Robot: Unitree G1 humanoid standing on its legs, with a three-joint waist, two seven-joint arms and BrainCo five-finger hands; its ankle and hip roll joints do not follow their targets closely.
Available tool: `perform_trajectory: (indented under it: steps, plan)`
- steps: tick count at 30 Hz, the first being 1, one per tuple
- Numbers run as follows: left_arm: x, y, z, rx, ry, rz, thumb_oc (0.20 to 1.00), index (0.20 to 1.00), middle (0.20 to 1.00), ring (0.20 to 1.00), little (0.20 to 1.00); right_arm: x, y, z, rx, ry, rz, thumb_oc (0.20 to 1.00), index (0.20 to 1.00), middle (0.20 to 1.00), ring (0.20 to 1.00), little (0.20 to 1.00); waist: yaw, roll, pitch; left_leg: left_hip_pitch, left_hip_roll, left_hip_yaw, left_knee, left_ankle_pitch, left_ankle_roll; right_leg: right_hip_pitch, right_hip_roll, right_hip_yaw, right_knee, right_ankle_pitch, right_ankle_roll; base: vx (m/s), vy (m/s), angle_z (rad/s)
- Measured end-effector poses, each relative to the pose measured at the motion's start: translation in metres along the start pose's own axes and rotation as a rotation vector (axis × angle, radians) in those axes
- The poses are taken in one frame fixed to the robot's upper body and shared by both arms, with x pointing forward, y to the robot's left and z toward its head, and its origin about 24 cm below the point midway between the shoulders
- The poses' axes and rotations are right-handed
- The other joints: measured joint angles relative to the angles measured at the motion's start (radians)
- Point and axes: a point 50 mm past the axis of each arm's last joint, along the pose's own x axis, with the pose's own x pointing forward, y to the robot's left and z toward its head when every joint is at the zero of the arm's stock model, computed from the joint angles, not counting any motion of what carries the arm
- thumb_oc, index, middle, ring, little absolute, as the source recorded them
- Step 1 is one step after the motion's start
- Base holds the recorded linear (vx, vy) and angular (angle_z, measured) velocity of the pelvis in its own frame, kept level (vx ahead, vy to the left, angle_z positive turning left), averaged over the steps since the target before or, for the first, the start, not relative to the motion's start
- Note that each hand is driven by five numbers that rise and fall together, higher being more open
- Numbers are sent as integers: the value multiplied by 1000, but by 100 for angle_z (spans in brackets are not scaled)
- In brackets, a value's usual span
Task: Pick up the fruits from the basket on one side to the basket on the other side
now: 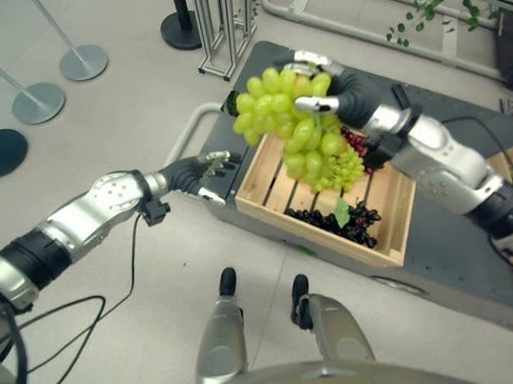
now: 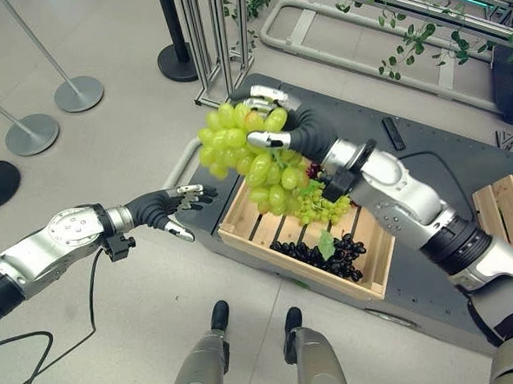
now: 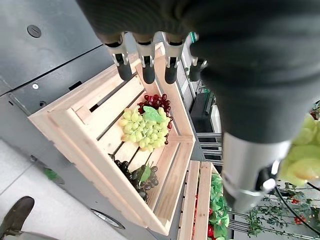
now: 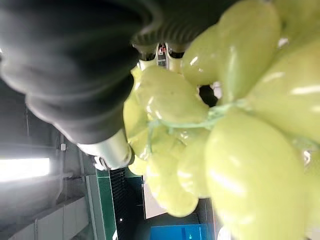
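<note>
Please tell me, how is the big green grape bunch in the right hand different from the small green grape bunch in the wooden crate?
The big green grape bunch hangs in the air, gripped by the right hand; the small green grape bunch lies on the slats of the wooden crate. The held bunch has larger, oval grapes; the one in the crate has smaller, rounder grapes and a green leaf on top. Both are light green.

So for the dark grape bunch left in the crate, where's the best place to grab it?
Probably from straight above, fingers closing round the middle of the dark grape bunch near its green leaf. It lies flat against the near wall of the wooden crate, so a side approach looks blocked.
</note>
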Motion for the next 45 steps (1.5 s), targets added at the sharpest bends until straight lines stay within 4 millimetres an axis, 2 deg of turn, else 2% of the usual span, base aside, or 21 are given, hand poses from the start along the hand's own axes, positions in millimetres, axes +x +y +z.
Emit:
perform_trajectory:
  steps: [6,18,21,26,29,36,45]
  plan:
    - [-7,8,-2,10,-2,64,1000,1000,1000,1000,1000,-5,-3,1,-16,17,-2,200,200,200,200,200,-1,-2,0,0,0,0,-1,0,0,0,1,0,-2,-2,3,0,0,0]
    - [-6,5,-1,24,-11,60,1000,1000,1000,1000,1000,-9,-6,5,-17,-5,-18,200,200,200,200,200,-1,-10,4,0,2,0,-6,-1,1,1,4,0,-9,-1,3,0,0,0]
    - [0,-1,4,10,-47,38,1000,1000,1000,1000,1000,-5,-2,3,4,-22,-9,200,200,200,200,200,-2,-17,6,0,3,0,-8,-1,1,3,5,0,-15,2,3,0,0,0]
    - [30,-12,43,0,-199,-57,1000,1000,1000,1000,1000,14,16,-6,81,-64,46,200,200,200,200,200,-1,-23,9,0,2,0,-8,-1,2,5,6,-1,-15,6,3,0,0,0]
    - [43,-23,55,-67,-273,-99,1000,1000,1000,1000,1000,22,25,-10,120,-84,67,200,200,200,200,200,-1,-24,8,0,0,0,-8,-1,3,6,6,-1,-17,7,3,0,0,0]
    - [64,-49,58,-260,-345,-156,1000,1000,1000,1000,1000,30,35,-19,176,-92,67,200,200,200,200,200,-1,-31,9,-1,1,-1,-8,-2,3,7,7,-1,-19,7,4,0,0,0]
    - [72,-60,59,-306,-365,-170,1000,1000,1000,1000,1000,35,41,-24,217,-105,57,200,200,200,200,200,-1,-45,8,-1,1,-1,-8,-2,4,7,7,-1,-19,6,4,0,0,0]
